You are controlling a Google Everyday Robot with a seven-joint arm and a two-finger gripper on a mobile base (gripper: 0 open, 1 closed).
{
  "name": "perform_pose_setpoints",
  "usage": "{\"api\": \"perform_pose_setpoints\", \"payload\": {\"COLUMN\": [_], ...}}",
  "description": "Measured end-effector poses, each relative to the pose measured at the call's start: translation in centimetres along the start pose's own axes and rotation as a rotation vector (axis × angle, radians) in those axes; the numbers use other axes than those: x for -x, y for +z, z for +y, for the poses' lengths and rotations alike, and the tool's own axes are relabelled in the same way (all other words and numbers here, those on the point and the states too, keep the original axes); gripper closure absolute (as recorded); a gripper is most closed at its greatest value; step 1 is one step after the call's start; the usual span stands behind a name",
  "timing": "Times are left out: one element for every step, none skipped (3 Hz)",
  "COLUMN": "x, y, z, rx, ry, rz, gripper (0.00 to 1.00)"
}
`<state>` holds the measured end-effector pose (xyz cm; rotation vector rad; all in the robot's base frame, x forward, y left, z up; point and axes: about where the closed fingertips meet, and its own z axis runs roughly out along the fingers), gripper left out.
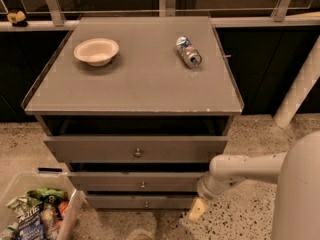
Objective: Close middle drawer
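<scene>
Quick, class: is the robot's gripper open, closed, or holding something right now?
Gripper: low at the right front corner of the cabinet, just below the middle drawer; open or closed cannot be told.

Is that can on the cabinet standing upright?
No, the can lies on its side; the gripper hangs low beside the bottom drawer.

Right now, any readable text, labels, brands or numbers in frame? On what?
Nothing readable.
Label on the can lying on the cabinet top: too blurred to read.
Print on the snack packets in the clear bin, lower left: too blurred to read.
Front of the middle drawer: no text, just a knob.
The gripper, low by the drawers' right end: no markings visible.
</scene>
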<state>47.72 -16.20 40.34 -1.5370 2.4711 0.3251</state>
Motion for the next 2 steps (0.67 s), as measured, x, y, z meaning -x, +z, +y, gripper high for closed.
{"api": "perform_pose_setpoints", "payload": {"x": [1.85,1.85], "y": [-1.58,-1.58], "z": [-2.41,-2.41], "rx": [-0.066,-0.066], "ry": [-0.021,-0.021], "rz": [-0.012,-0.012], "gripper": [0.00,0.00]}}
